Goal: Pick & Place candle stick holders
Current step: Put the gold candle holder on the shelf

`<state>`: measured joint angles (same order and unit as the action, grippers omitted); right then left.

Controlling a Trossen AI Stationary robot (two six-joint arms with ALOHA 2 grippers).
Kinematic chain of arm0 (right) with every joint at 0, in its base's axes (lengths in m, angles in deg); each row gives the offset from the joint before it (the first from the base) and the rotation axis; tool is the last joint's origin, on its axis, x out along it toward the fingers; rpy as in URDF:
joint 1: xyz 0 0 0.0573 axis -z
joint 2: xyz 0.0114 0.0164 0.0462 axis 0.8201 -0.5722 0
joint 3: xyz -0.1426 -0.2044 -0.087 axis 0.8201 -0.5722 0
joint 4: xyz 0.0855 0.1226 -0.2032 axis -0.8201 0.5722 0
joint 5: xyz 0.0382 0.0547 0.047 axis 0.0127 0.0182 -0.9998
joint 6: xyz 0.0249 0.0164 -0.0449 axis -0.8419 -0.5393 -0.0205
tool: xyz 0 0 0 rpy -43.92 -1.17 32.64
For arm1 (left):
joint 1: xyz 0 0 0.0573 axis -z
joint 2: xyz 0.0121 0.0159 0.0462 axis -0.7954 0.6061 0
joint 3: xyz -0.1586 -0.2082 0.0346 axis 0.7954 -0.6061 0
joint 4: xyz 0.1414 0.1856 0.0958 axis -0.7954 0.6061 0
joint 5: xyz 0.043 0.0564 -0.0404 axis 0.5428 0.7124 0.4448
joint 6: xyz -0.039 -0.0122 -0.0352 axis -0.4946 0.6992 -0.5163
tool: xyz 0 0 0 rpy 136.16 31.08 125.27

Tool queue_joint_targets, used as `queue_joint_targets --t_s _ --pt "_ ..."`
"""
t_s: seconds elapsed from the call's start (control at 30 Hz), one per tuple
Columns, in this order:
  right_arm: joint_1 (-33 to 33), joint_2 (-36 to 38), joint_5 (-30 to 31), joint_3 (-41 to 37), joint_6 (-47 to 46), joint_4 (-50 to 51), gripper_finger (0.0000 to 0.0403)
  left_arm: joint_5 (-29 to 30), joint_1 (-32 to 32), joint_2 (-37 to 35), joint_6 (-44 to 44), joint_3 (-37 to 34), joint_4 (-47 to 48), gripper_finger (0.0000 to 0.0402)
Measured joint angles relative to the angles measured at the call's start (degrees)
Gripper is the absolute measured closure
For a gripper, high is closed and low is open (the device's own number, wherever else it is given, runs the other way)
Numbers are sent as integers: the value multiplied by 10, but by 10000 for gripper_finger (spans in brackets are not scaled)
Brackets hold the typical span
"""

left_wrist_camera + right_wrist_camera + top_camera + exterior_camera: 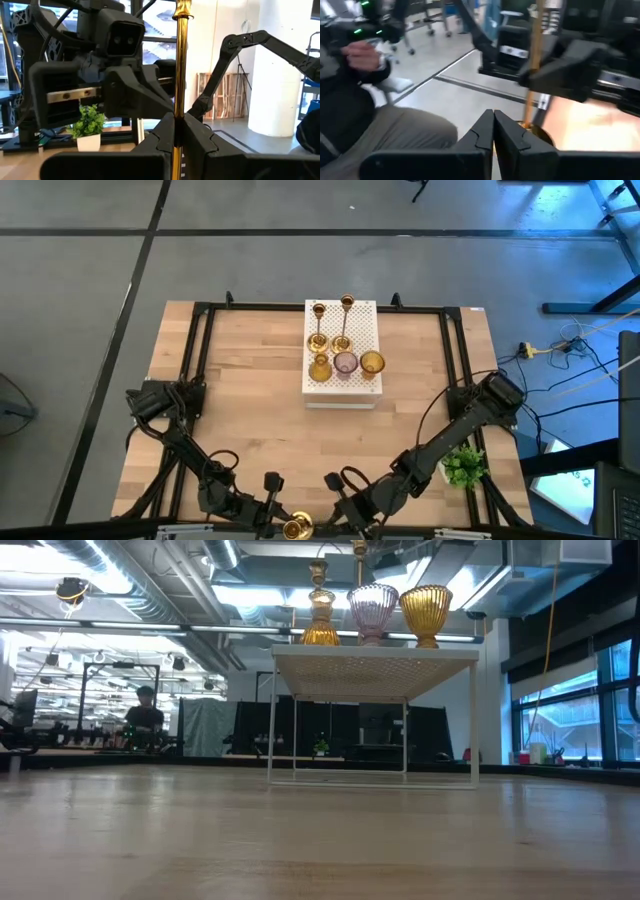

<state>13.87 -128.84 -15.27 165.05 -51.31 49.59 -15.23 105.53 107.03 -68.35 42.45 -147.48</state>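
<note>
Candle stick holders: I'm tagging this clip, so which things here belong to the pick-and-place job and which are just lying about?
Job:
- brass candlestick clamped in the left hand
- two brass candlesticks on the white perforated box
- amber glass holders
- purple glass holder

Lying about:
- green plant
- right hand, shut and empty

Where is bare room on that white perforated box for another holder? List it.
On the white perforated box, the far-right corner beside the taller slim brass candlestick is bare. The near row is crowded: amber glass goblet, pinkish-purple glass goblet and wider amber goblet fill it.
</note>
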Motion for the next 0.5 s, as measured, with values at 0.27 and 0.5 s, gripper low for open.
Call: queue_joint_targets --t_s 0.27,0.5 --pt "0 -21 13 0 31 -25 323 0 0 0 -3 0 -2 390" --pt "6 -25 106 0 -32 -27 233 17 4 0 6 0 -7 390"
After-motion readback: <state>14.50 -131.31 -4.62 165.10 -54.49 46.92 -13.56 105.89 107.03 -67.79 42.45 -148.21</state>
